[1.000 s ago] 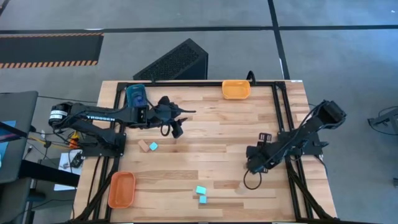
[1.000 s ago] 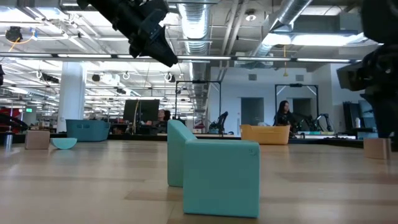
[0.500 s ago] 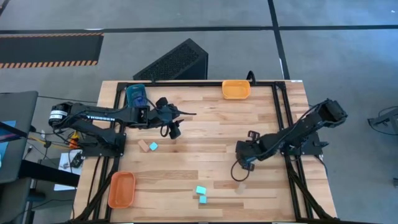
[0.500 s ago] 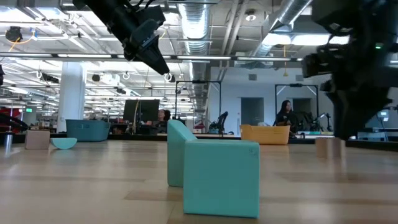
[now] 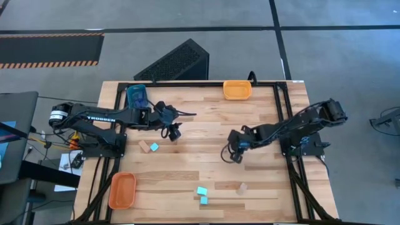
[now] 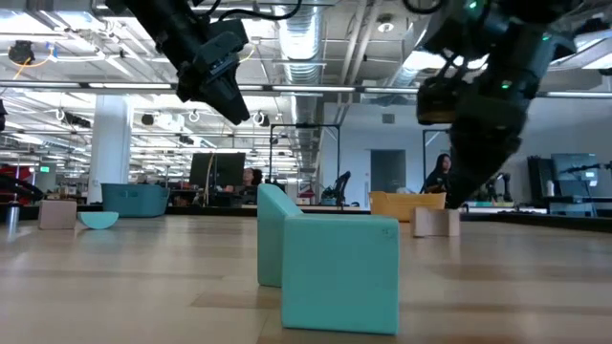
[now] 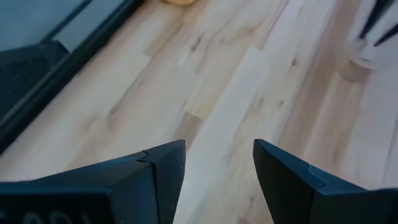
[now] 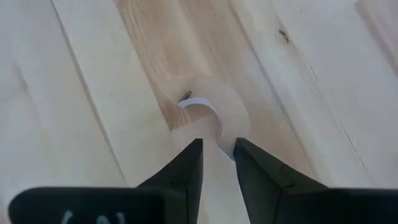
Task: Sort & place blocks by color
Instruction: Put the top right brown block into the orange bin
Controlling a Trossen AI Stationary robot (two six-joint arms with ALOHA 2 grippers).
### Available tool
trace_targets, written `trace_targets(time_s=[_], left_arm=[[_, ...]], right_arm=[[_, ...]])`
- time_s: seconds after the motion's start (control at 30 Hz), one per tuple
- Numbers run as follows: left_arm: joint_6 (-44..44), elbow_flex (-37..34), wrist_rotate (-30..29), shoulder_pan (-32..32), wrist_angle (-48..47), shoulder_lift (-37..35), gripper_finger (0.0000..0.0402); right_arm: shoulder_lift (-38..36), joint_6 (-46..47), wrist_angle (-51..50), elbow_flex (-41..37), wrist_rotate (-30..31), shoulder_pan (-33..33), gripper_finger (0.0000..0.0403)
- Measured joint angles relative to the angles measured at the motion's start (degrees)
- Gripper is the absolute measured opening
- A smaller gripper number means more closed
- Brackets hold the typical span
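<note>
Right gripper (image 5: 232, 152): I have it mid-table, fingers partly open, holding nothing.
Left gripper (image 5: 173, 130): spread, empty, above bare table near the teal tray (image 5: 136, 95).
Blocks: tan block (image 5: 145, 147) and cyan piece (image 5: 154, 147) together; two cyan cubes (image 5: 202, 195) at the near edge; another tan block (image 5: 240, 187) beside them, all unsorted.

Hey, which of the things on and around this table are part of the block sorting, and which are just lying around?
Part of the job:
cyan pair
lone cyan block
tan block beside it
second tan block
probably as bins: teal tray, yellow-orange tray, orange tray
left gripper and right gripper, over mid-table

Just lying about:
dark ribbed wedge, on the floor
</note>
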Motion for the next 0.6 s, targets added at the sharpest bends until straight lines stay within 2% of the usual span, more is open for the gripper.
trace_targets(time_s=[0.1, 0.2, 0.3, 0.37, 0.47, 0.6], left_arm=[[-0.41, 0.0, 0.04, -1.33, -0.86, 0.0, 0.0176], [-1.68, 0.0, 0.05, -2.47, -1.11, 0.0, 0.0177], [-3.6, 0.0, 0.04, -3.47, -1.17, 0.0, 0.0176], [-4.38, 0.0, -0.52, -4.01, -1.17, 0.0, 0.0176], [-4.61, 0.0, -1.98, -4.46, -1.23, 0.02, 0.0176], [-4.46, 0.02, -2.49, -4.4, -2.09, 0.02, 0.0176]], right_arm=[[-0.01, 0.32, 0.54, -0.04, -2.92, -2.16, 0.0142], [-0.01, 0.33, 0.66, -0.01, -4.23, -4.06, 0.018], [0.57, 0.44, -0.42, -0.39, -3.86, -5.5, 0.0229], [1.33, 0.13, -1.08, -0.59, -1.49, -6.3, 0.0254], [4.04, -1.22, 1.81, -0.09, -0.53, -7.66, 0.0266], [5.5, -1.91, 4.7, -0.09, -1.69, -8.23, 0.0256]])
